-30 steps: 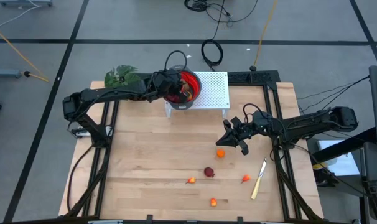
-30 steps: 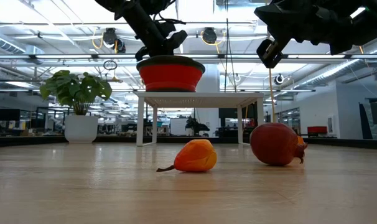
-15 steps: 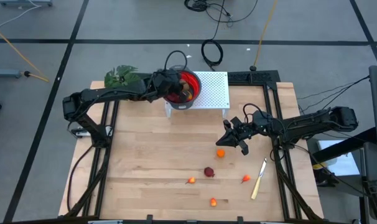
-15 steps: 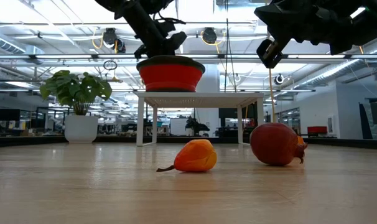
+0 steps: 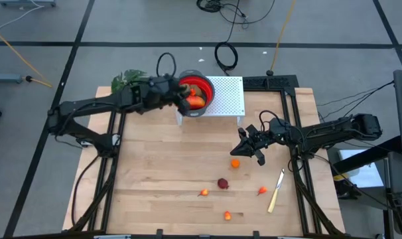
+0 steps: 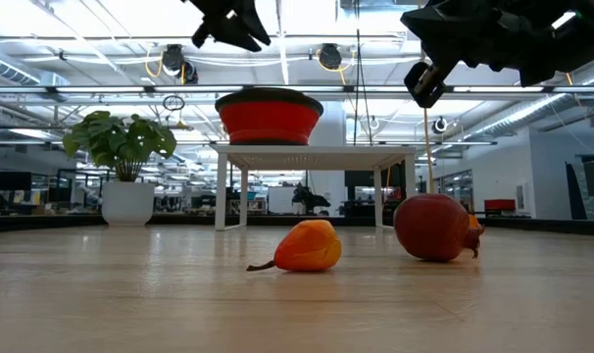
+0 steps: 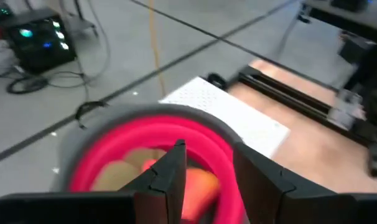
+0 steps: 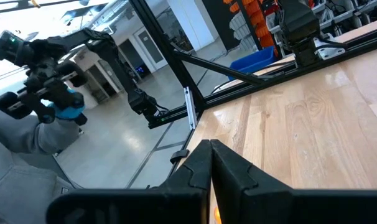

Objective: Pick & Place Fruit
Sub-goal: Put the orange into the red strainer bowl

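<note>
Left gripper (image 5: 176,88), jaws parted and seemingly empty, has withdrawn from the bowl (image 5: 202,91); right gripper (image 5: 249,147) stays closed.

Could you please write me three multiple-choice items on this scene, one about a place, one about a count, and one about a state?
1. Where does the red round bowl stand?
A. on the small white perforated stand
B. on the bare wooden table top
C. on the floor

2. How many small toy fruits lie loose on the light wooden table?
A. two
B. five
C. nine

3. How are the right hand's fingers?
A. wide open
B. shut, holding nothing
C. shut on the pale-handled knife

Answers:
1. A, since the high view shows the bowl on the stand's left end.
2. B, counted in the high view.
3. B, since the right wrist view shows the fingers pressed together, empty.
</note>
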